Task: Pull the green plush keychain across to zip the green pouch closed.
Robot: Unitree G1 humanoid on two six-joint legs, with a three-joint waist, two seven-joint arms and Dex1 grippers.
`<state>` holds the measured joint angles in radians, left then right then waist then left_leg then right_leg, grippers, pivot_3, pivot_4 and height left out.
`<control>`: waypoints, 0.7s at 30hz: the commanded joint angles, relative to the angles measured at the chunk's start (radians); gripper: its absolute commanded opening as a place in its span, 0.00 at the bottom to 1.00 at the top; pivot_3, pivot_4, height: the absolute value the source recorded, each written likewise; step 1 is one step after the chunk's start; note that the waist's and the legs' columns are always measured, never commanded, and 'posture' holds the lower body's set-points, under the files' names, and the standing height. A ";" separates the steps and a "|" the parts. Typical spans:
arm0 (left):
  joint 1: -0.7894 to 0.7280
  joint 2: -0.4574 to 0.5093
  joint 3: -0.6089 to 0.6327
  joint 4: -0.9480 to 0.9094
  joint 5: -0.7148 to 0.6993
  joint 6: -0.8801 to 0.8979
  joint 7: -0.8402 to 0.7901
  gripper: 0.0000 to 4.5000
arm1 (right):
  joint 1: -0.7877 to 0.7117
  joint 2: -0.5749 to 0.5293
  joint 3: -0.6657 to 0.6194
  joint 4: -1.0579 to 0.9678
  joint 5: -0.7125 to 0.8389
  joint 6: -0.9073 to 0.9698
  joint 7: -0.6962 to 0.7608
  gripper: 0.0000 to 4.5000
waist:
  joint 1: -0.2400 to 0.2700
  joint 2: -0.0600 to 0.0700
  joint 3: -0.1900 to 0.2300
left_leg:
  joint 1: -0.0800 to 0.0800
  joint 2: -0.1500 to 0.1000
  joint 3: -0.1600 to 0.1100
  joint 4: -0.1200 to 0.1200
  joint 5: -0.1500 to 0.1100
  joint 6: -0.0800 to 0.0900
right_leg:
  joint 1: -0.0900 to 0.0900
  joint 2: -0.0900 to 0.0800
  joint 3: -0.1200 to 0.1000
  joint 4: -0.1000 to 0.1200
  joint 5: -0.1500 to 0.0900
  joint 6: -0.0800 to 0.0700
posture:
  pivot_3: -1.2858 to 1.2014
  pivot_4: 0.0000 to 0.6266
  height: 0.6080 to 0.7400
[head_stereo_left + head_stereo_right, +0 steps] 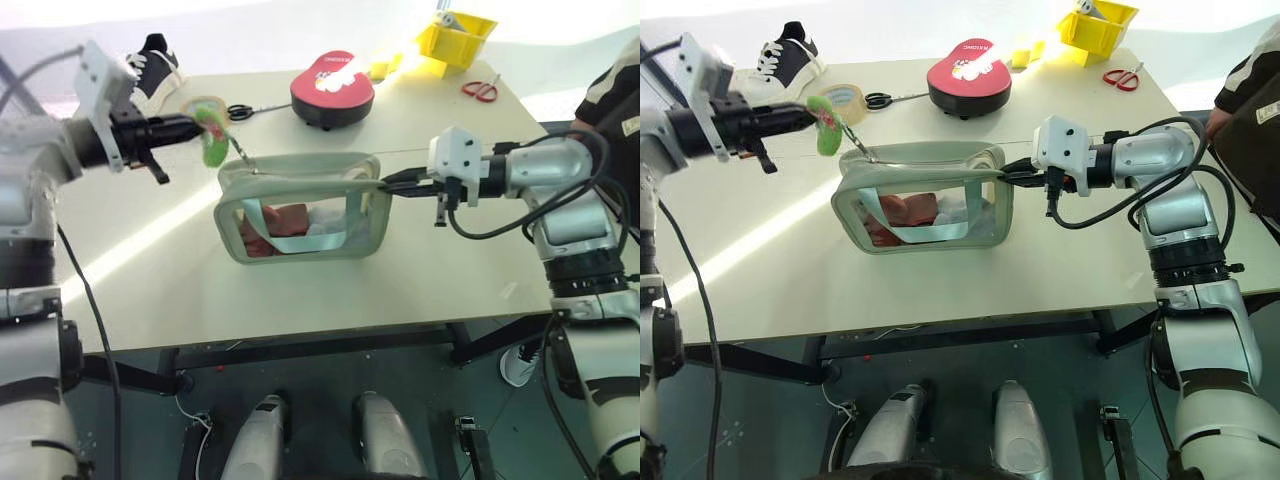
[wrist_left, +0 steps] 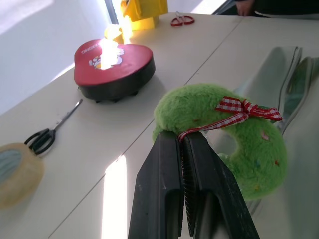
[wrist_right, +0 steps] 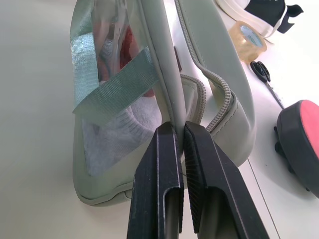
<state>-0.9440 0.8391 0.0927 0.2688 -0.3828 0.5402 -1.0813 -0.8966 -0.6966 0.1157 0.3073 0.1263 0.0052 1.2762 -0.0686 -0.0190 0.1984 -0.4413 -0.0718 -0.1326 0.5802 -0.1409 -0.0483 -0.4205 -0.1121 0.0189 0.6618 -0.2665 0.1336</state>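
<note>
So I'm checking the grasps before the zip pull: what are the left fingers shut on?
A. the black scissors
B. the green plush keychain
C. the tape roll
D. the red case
B: the left fingers are pinched shut on the edge of the green plush keychain, lifted just above the green pouch.

You're in a lab-like test room: a plain tabletop (image 1: 300, 290) strewn with scissors (image 1: 481, 88), tape roll (image 1: 845, 98), yellow bin (image 1: 456, 38).
</note>
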 commanded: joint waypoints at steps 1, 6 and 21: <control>-0.031 -0.072 -0.036 -0.035 0.013 -0.008 0.045 0.01 | -0.019 0.017 -0.002 -0.011 0.007 -0.011 -0.012 0.00 | 0.001 0.000 0.000 | 0.000 0.000 0.000 0.000 0.000 0.000 | 0.000 0.000 0.000 0.000 0.000 0.000 | 0.52 0.24 1.00; -0.017 -0.127 -0.122 -0.005 0.086 -0.077 0.030 0.01 | -0.021 0.027 0.000 -0.008 0.003 -0.011 -0.017 0.00 | -0.004 0.000 0.000 | 0.000 0.000 0.000 0.001 0.000 0.000 | 0.000 0.000 0.000 0.001 0.000 0.000 | 0.52 0.24 1.00; -0.051 0.062 -0.055 -0.021 -0.001 0.072 -0.155 0.99 | -0.037 0.025 -0.002 0.030 -0.007 -0.030 -0.023 0.00 | -0.003 0.000 0.000 | 0.000 0.000 0.000 0.000 0.000 0.000 | 0.000 0.000 0.000 0.001 0.000 0.000 | 0.52 0.24 1.00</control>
<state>-0.9997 0.8861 0.0096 0.2956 -0.3462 0.5730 -1.2105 -0.9048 -0.6735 0.1166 0.3385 0.1217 -0.0087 1.2552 -0.0716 -0.0193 0.1981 -0.4410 -0.0717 -0.1323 0.5805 -0.1409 -0.0482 -0.4208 -0.1119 0.0192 0.6630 -0.2667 0.1339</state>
